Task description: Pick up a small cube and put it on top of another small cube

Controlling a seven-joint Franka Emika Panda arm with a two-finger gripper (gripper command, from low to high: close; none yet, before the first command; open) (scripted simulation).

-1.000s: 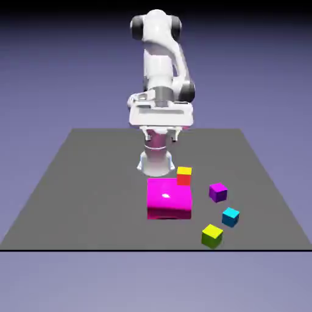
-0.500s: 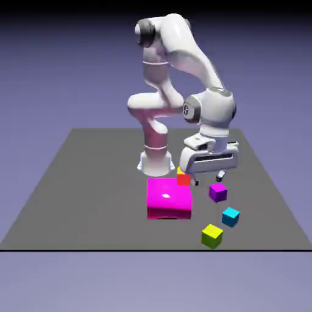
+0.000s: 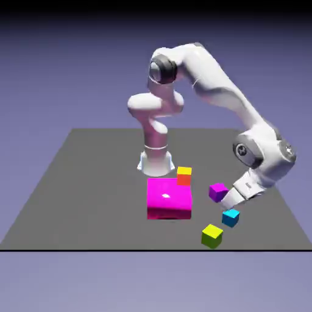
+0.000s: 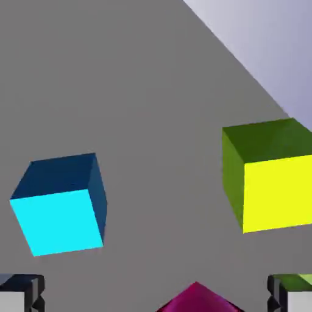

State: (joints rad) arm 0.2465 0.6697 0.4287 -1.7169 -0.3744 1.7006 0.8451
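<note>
Exterior view: on the grey table [image 3: 73, 183], near the front edge and toward the exterior view's right, sits the small cyan cube [image 3: 230, 217], flat and untouched. Just above it and slightly toward the exterior view's right hangs the gripper [image 3: 230, 199], tilted, at the end of the white arm [image 3: 213, 85] that bends over from the base. Fingers too small and dark here to say whether spread or pressed together. Right beside the gripper, toward the exterior view's left, stands the purple cube [image 3: 217, 192], very close to the fingers, maybe touching; cannot tell. In front of the cyan cube, a little to the exterior view's left, lies the yellow-green cube [image 3: 211, 236], near but apart. Further to the exterior view's left sits the big magenta block [image 3: 169, 198], with an orange-and-yellow cube [image 3: 184, 175] just behind its far right corner.

Hand view: cyan cube [image 4: 60, 204] at lower left, whole and free, standing on the table [image 4: 140, 91]. Yellow-green cube [image 4: 268, 175] at the right, well apart from the cyan one, cut by the picture's edge. One grey fingertip [image 4: 21, 292] in the bottom left corner, the other in the bottom right corner: fingers spread wide, pinching nothing. Between them at the bottom edge pokes up a magenta-purple corner [image 4: 195, 298]; cannot tell for sure which thing it belongs to. Cyan cube not between the fingers, but above the left one in the picture
</note>
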